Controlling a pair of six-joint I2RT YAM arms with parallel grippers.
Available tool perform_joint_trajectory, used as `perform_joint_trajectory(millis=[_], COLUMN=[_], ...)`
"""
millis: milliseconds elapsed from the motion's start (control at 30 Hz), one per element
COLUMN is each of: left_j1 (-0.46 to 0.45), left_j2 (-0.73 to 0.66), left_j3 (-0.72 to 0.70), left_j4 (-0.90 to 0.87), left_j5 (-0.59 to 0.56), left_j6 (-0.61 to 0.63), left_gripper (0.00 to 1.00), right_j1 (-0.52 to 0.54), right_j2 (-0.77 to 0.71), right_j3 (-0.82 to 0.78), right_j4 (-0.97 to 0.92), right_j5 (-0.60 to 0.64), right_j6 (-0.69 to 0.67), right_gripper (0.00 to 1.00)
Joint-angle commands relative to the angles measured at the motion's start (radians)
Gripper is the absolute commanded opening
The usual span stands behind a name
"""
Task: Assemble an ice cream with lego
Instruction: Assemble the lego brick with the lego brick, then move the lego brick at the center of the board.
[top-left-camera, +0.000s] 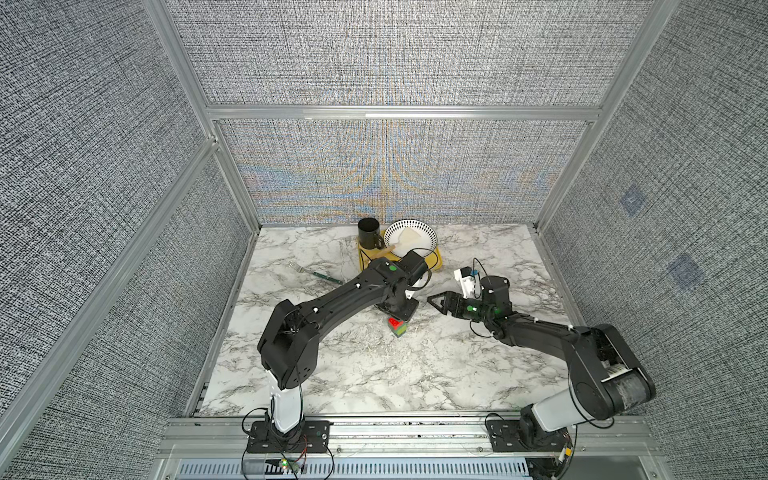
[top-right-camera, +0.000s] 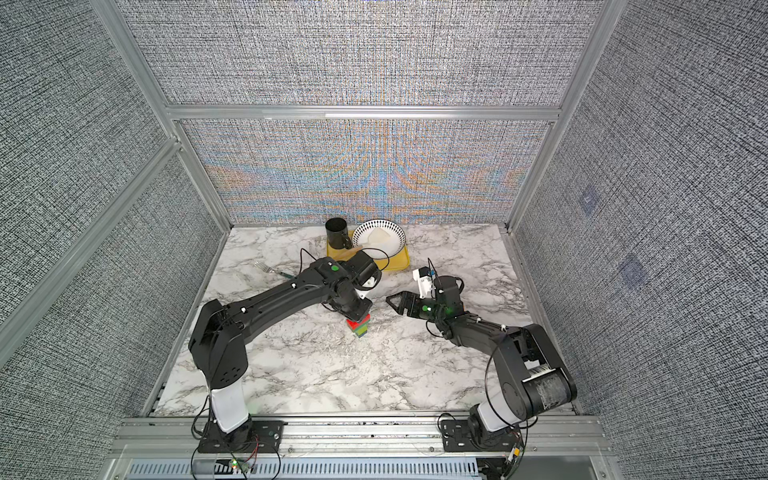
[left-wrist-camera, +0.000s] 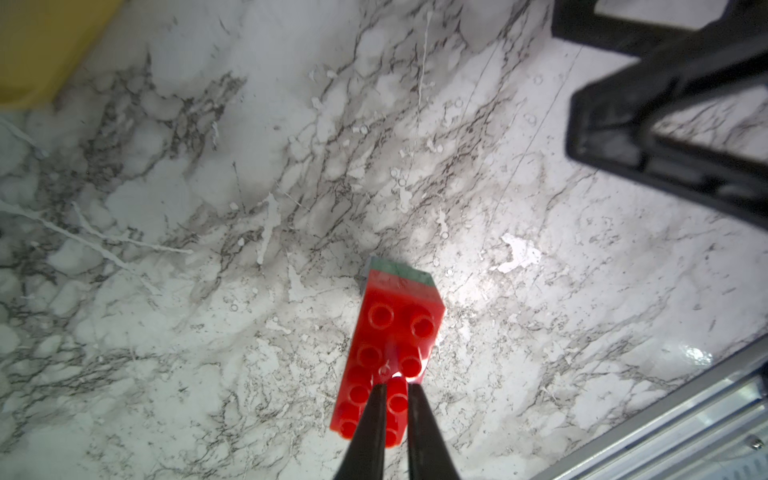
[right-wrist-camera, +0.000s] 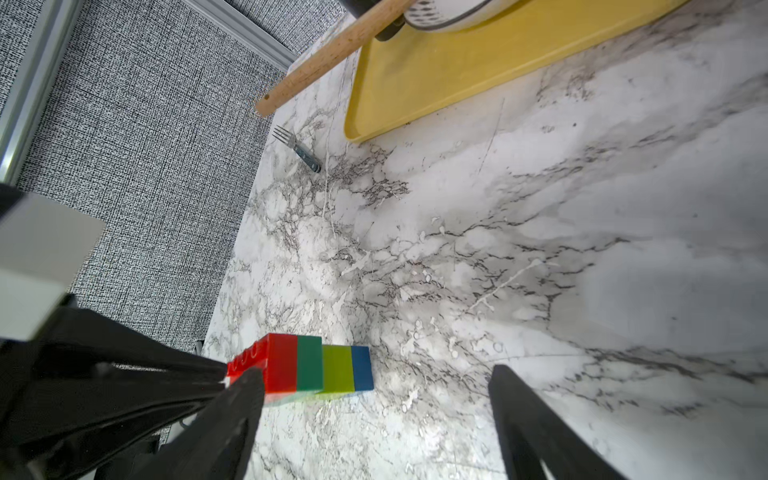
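The ice cream stack stands mid-table, built from lego: blue at the bottom, then lime-green, dark green and a longer red brick on top. The right wrist view shows all four layers from the side. My left gripper points straight down, slightly open, its tips above the red brick's studs; in both top views its wrist hides the tips. My right gripper hovers open and holding nothing just right of the stack.
A yellow tray at the back holds a black mug and a patterned bowl with a wooden-handled spatula. A fork lies left of the tray. Aluminium rails and fabric walls ring the marble table.
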Motion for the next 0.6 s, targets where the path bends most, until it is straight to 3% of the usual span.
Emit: perform_joint_trajectory(millis=[0,100,200,367,467,567], left_j1=[0.001,0.002,0.002,0.006,0.008,0.008], left_j2=[-0.007,-0.016,-0.036,-0.169,-0.287,-0.409], left_j3=[0.062,0.117,0.156,0.056,-0.073,-0.213], left_j4=[-0.028,-0.04,-0.068,-0.052,0.0,0.058], left_j5=[0.009,0.035,0.051,-0.024,-0.116,-0.233], left_j6=[0.018,0.031,0.055,0.082,0.072,0.039], left_gripper=[0.26,0.4,0.52,0.91,1.0,1.0], right_j1=[0.0,-0.002,-0.002,-0.014,-0.049,-0.113], right_j2=[-0.026,-0.057,-0.114,-0.184,-0.192,-0.179], right_j3=[-0.008,-0.009,0.015,0.159,0.211,0.233], right_j4=[-0.016,-0.052,-0.183,-0.606,-0.742,-0.793], right_j5=[0.053,0.113,0.267,0.722,0.822,0.825], right_j6=[-0.031,-0.042,-0.054,-0.006,0.02,0.019], right_gripper=[0.87,0.87,0.88,0.91,0.93,0.94])
